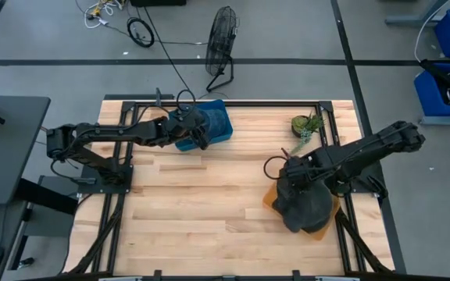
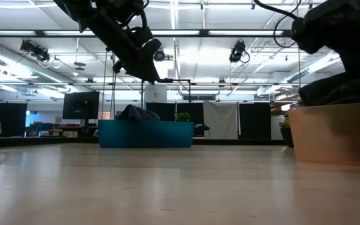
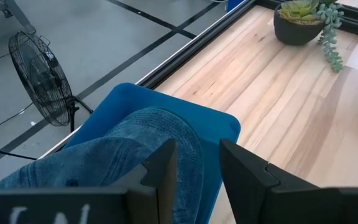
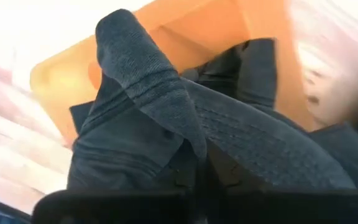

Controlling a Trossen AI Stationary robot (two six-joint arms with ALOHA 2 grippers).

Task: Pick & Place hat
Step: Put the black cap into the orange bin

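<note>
A blue denim hat (image 3: 135,140) lies in the blue bin (image 1: 219,123) at the table's far edge; in the low view the hat (image 2: 136,112) bulges over the bin's rim. My left gripper (image 3: 197,165) hovers open just above it (image 2: 150,74), touching nothing. Dark grey knit hats (image 1: 303,209) fill the orange bin (image 1: 270,195) at the table's right near side. My right gripper (image 1: 289,176) is over that bin's far-left part, shut on a grey hat (image 4: 166,112). My right gripper pinches a raised fold of the grey knit hat (image 4: 194,152) between its two fingers, coming from above. The cloth runs up to the fingers in a ridge, while the rest of the hat (image 4: 117,162) lies on the pile in the orange bin. The fingers themselves hide the place of contact.
A small potted succulent (image 1: 306,127) stands near the table's far right edge, also in the left wrist view (image 3: 303,18). Bare wooden table (image 1: 209,203) spreads between the two bins. A floor fan (image 1: 222,39) stands beyond the far edge.
</note>
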